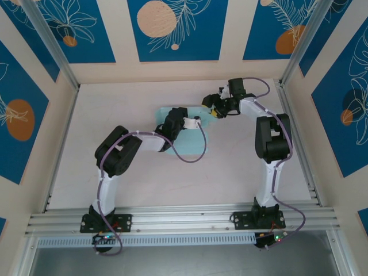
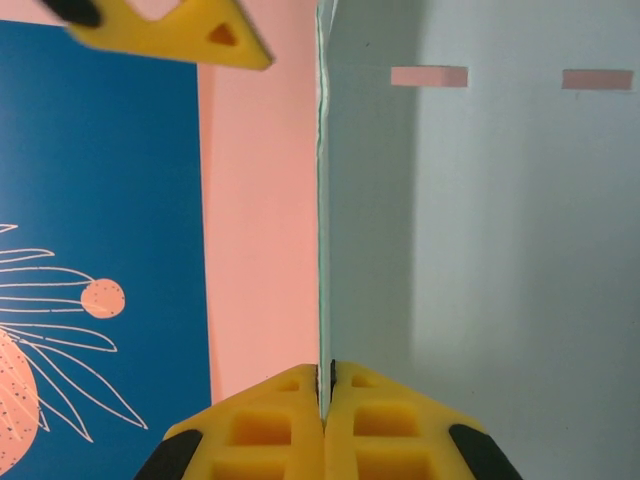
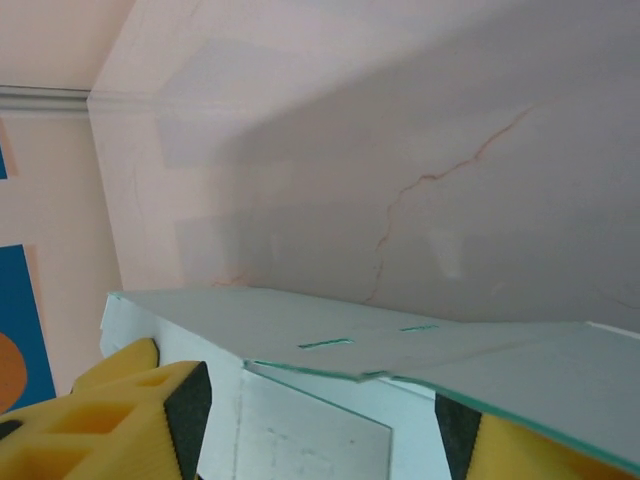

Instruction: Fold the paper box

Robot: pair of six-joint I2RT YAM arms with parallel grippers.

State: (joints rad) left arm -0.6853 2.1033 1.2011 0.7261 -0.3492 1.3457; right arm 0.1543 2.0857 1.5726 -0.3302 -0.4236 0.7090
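Observation:
The paper box [image 1: 194, 142] is a pale aqua card sheet lying near the middle of the white table. My left gripper [image 1: 194, 122] reaches over it from the left. In the left wrist view this gripper [image 2: 326, 385] is shut on a thin upright edge of the paper box [image 2: 480, 250], whose panel with two slots spreads to the right. My right gripper [image 1: 214, 109] hovers at the sheet's far right corner. In the right wrist view its yellow fingers [image 3: 150, 410] stand apart, with raised panels of the paper box [image 3: 300, 320] between and above them.
The table [image 1: 115, 109] is walled by beige and blue patterned panels on three sides. Aluminium rails [image 1: 184, 217] run along the near edge by the arm bases. The left arm's purple cable [image 1: 190, 160] loops over the sheet. One right finger [image 2: 170, 30] shows in the left wrist view.

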